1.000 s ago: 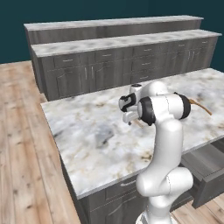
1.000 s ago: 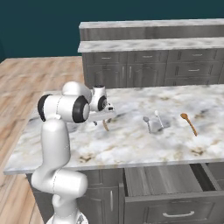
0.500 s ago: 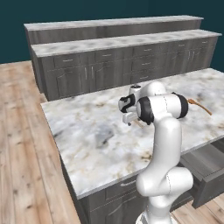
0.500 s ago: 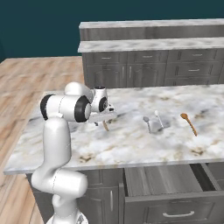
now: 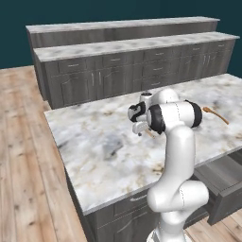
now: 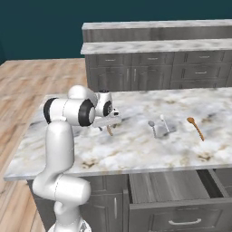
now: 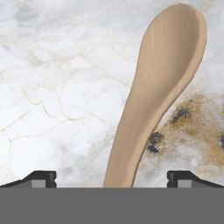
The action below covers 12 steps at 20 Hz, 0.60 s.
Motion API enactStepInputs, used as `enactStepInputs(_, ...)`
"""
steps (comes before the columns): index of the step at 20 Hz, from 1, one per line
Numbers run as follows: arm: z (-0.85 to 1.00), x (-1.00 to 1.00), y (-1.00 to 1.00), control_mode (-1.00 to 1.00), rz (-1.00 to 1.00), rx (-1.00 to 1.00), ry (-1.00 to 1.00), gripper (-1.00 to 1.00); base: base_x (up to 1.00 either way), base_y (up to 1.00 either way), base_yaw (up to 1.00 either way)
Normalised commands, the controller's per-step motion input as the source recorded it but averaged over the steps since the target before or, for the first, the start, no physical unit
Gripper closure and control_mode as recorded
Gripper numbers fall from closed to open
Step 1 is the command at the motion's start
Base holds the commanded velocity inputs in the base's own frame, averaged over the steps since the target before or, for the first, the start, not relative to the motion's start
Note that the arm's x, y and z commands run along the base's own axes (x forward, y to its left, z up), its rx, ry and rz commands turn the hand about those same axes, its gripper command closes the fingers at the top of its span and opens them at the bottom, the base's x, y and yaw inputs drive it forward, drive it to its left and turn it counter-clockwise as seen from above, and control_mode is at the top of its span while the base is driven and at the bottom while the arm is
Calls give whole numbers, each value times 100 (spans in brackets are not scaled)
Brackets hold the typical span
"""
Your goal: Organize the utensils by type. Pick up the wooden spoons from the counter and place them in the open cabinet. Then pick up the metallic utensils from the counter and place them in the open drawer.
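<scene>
Hovering over the counter [image 7: 52,87], fingers [image 7: 41,177] wide astride a wooden spoon [image 7: 157,87].

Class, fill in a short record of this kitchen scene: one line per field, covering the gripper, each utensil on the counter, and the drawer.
gripper: open, fingertips wide apart either side of a spoon handle, low over the counter
wooden spoon at gripper: light tan, lying flat on the marble
second wooden spoon: orange-brown, lying apart, further along the counter
metallic utensils: two small silver pieces, close together, between the two spoons
open drawer: pulled out below the counter edge; no utensil visible in it
</scene>
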Motion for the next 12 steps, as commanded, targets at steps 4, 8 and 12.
enactStepInputs(4, -15, 1, 0, -100, 0, 0, 0, 100, 0, 0, 0)
enactStepInputs(8, -3, 0, 0, -100, 0, 0, -1, 100, 0, 0, 0)
enactStepInputs(12, 8, -10, -1, -100, 0, 0, 0, 100, 0, 0, 0)
